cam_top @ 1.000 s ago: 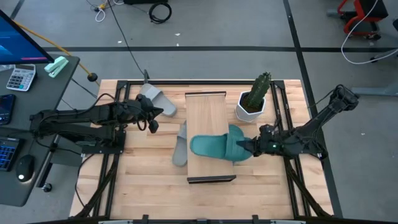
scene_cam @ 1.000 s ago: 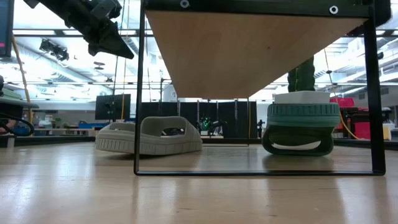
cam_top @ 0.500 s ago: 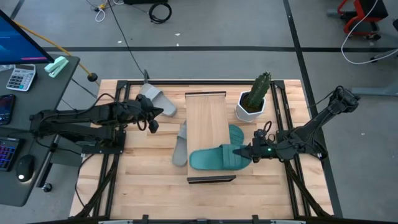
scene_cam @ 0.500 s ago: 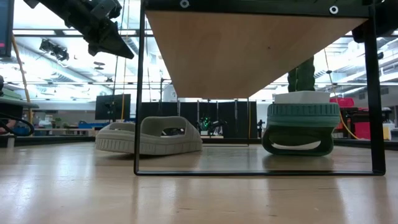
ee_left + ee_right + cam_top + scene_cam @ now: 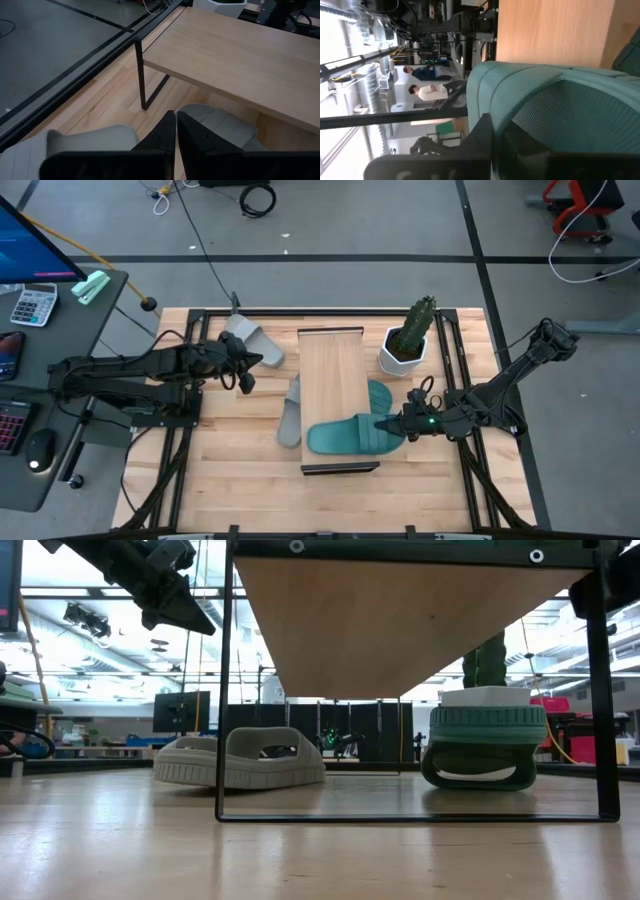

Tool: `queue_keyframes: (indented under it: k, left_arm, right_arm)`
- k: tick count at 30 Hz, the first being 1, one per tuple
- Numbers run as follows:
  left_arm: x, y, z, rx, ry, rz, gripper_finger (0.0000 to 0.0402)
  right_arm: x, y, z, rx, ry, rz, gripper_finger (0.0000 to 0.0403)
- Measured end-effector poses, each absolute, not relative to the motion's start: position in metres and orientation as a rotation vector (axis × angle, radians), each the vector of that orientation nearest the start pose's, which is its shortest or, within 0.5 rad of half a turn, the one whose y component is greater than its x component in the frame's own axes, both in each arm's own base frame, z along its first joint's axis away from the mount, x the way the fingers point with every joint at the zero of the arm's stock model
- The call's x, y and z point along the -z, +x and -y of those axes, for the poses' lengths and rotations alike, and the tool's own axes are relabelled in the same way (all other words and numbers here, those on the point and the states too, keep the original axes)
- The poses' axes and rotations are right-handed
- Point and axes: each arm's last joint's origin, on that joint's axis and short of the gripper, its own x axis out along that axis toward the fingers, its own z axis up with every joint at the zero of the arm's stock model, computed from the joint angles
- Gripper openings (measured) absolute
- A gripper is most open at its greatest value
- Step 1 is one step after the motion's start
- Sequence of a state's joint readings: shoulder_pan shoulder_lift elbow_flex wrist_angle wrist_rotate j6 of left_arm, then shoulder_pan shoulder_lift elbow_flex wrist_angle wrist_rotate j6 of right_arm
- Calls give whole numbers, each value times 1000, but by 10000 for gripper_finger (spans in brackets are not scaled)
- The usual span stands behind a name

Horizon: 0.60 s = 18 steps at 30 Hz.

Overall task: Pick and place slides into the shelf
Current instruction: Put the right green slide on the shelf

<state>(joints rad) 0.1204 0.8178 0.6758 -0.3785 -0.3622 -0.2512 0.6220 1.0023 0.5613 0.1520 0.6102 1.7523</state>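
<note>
Slatted wood makes up the worktop [image 5: 230, 470], with grey floor around it and a desk beside the left arm. At its middle stands the shelf [image 5: 333, 370], a long light plank on a dark frame. The right pincer [image 5: 396, 423] is clamped on the edge of a teal slide [image 5: 350, 436], which lies across the shelf's top plank directly in front of its fingertips. A second teal slide [image 5: 381, 396] lies on the worktop just beside that pincer, against the shelf's side, and a white pot with a cactus [image 5: 408, 340] stands a little beyond it. The left pincer [image 5: 243, 376] hangs above the worktop with its fingers pressed together and nothing between them. One grey slide [image 5: 251, 339] lies close beside it, toward the worktop's edge; another grey slide [image 5: 291, 410] lies ahead of it, seemingly tucked partly under the shelf, though the plank hides how far.
</note>
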Motion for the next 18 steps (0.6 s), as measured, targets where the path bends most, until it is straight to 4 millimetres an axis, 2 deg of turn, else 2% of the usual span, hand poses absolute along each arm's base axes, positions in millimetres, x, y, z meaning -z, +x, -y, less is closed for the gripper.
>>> queue_keyframes:
  k: [18]
  left_arm:
    - [-274,170,-31,-534,-177,-459,19]
  right_arm:
    - [-250,177,-118,168,1582,-197,9]
